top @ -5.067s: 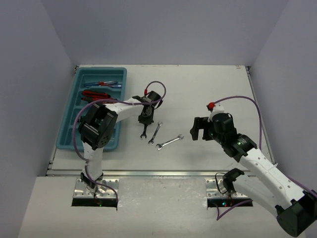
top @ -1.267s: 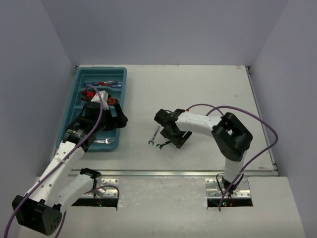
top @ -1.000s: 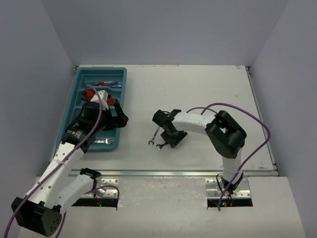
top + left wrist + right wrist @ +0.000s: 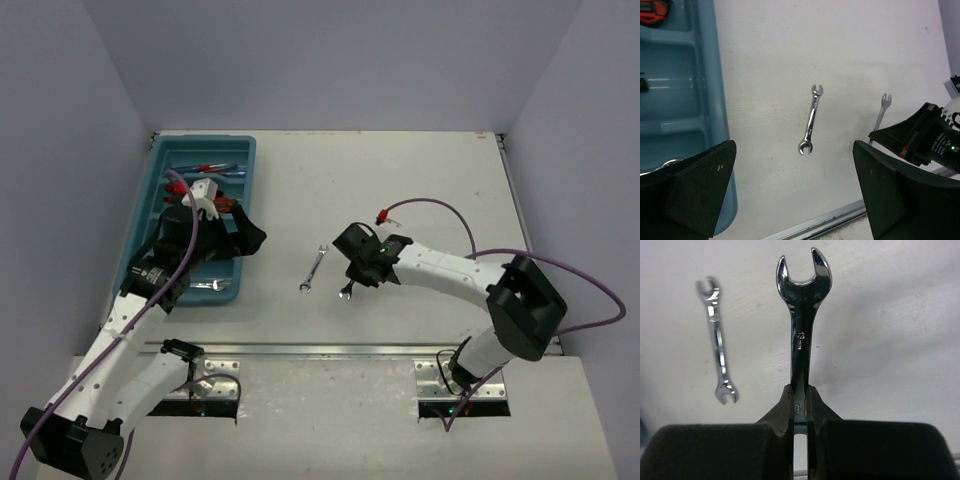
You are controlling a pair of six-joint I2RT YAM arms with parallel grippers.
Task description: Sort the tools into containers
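1. The teal tray (image 4: 137,262) lies at the table's (image 4: 430,180) left side, its long compartments running from left to right.
2. In the tray's farthest compartment lie blue-handled screwdrivers (image 4: 207,169). The next one holds red-handled pliers (image 4: 178,189), partly hidden by the left arm. A silver wrench (image 4: 216,285) lies in the tray's nearest compartment.
3. The left gripper (image 4: 248,240) hangs over the tray's right rim with its fingers (image 4: 690,190) spread wide and nothing between them. The arm covers the tray's middle compartments in the top view.
4. A small wrench (image 4: 314,269) lies flat on the bare table, right of the tray and well apart from it. It points roughly along the tray's length.
5. Farther right of the tray, just beyond the small wrench, the right gripper (image 4: 800,396) has its fingers (image 4: 782,407) pressed tight on the shank of a larger wrench (image 4: 800,335). One open end sticks out past the fingertips, and the two wrenches do not touch.
6. A purple cable (image 4: 440,205) loops over the table on the side of the right arm away from the tray.
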